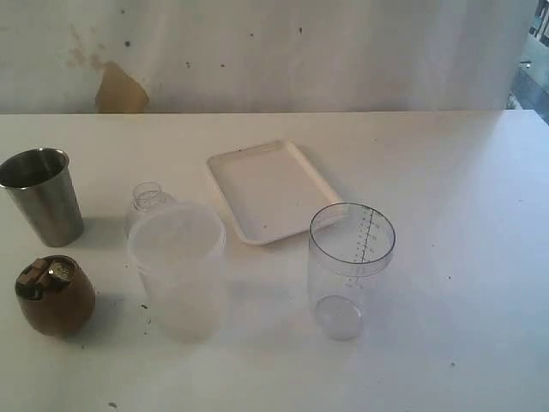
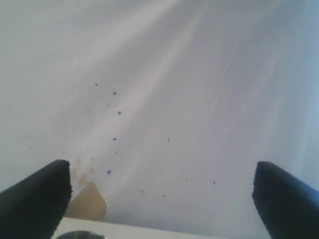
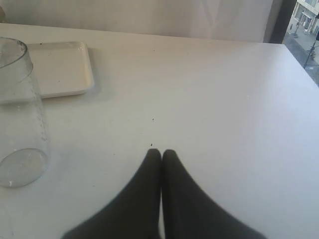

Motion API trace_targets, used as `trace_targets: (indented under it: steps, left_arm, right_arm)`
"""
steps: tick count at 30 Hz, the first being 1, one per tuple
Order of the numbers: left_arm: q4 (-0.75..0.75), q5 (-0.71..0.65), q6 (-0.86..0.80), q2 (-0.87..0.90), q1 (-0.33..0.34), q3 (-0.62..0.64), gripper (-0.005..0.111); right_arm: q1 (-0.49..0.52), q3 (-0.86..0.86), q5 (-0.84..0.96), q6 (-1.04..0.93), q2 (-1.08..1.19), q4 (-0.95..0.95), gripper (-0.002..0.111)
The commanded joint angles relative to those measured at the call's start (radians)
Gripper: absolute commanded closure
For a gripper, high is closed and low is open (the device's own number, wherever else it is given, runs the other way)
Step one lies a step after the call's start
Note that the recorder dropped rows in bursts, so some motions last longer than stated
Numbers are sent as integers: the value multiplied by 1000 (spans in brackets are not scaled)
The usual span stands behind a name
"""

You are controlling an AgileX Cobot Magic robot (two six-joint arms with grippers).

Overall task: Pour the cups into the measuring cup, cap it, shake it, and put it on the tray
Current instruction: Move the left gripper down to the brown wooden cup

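Nothing started yet: neither arm shows in the exterior view, and nothing is held. The left gripper [image 2: 160,175] has its fingers spread wide and empty, pointed at the stained wall [image 2: 164,74] above the table edge, not at a cup. The right gripper [image 3: 161,154] has its fingers pressed together on nothing, well above the bare table [image 1: 463,257] near the measuring cup [image 3: 20,114]. The steel tumbler [image 1: 41,196] stands upright at far left, with the wooden cup [image 1: 56,296] just in front of it holding some bits; I can't see what's in the tumbler. The measuring cup stands upright mid-table with its mouth open, and the tray [image 1: 274,189] is just behind it; can't tell if they touch. Risks as I see them: the frosted container [image 1: 178,270] and a small clear necked piece [image 1: 147,199] sit between the cups and the measuring cup, so a low carry from the left likely clips them. The tumbler is slick and tapered, so a high or light pinch could let it slide. The wooden cup is round, so it may rotate in the fingers and spill early. The measuring cup is tall on a narrow base with nothing bracing it, so a rim knock during the pour could tip it. The left needs a clear descent before any grasp.
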State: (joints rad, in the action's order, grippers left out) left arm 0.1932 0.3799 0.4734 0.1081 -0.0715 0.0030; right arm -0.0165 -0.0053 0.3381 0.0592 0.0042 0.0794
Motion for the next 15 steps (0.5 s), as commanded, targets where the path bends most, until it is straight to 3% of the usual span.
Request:
trace_targets:
  steps: [1, 8, 11, 15]
  left_arm:
    - [104, 26, 78, 133, 0, -3, 4]
    - [366, 52, 272, 423, 0, -3, 4]
    - [426, 104, 274, 570, 0, -3, 4]
    - [396, 112, 179, 755, 0, -3, 4]
  right_arm:
    - [5, 5, -1, 3, -4, -1, 108]
    - [5, 5, -1, 3, -4, -1, 108]
    - [5, 5, -1, 3, -4, -1, 108]
    - [5, 5, -1, 3, -4, -1, 108]
